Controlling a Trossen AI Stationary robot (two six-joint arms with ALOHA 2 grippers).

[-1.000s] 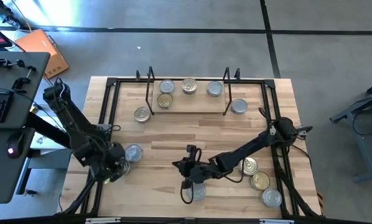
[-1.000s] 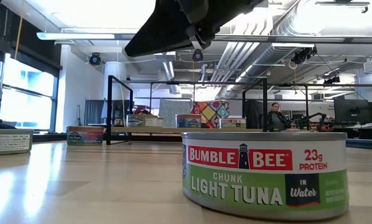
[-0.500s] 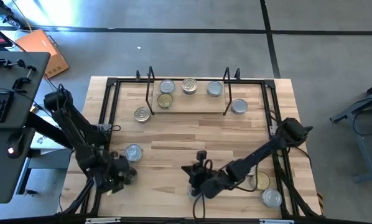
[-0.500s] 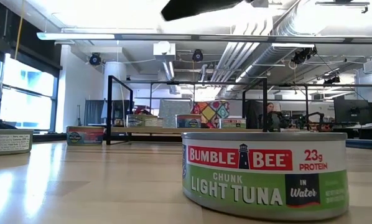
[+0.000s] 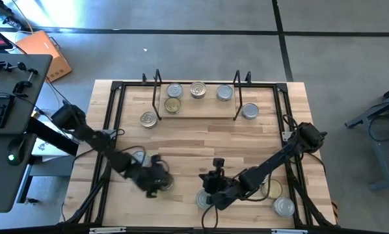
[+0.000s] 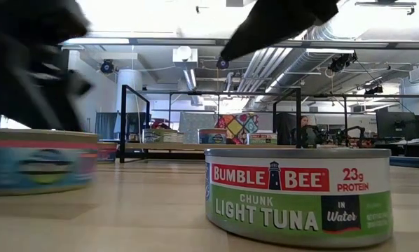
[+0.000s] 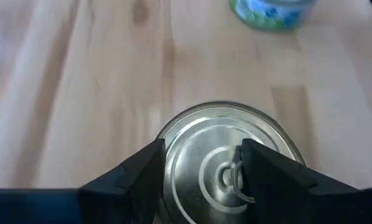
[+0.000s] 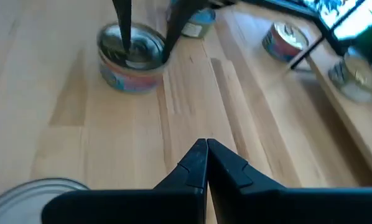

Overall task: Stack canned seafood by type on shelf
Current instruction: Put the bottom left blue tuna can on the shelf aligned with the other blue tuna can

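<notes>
My left gripper is shut on a silver-topped tin with a ring pull and a blue and red label, at the table's near left-middle. Whether this tin touches the wood, I cannot tell. My right gripper hangs shut and empty above the table, just beyond a Bumble Bee tuna tin that stands on its base. The shelf at the far middle bears several tins, among them a gold one. More tins stand on the tabletop beside the shelf. My left gripper grips the tin at its rim. One finger comes down on the lid inside the rim, and the other stands outside the wall. The fingers slant down from the table's left. The tin stays upright, its top up.
Another tin stands just beyond my left forearm. Two tins stand at the near right under my right arm. A black metal frame runs round the table's edges. Bare wood lies across the middle.
My left gripper has swept toward the table's right and near edge, sinking and rolling about its own line, and the tin has gone with it, staying upright. My right gripper has drifted a little toward the right edge, still shut.
</notes>
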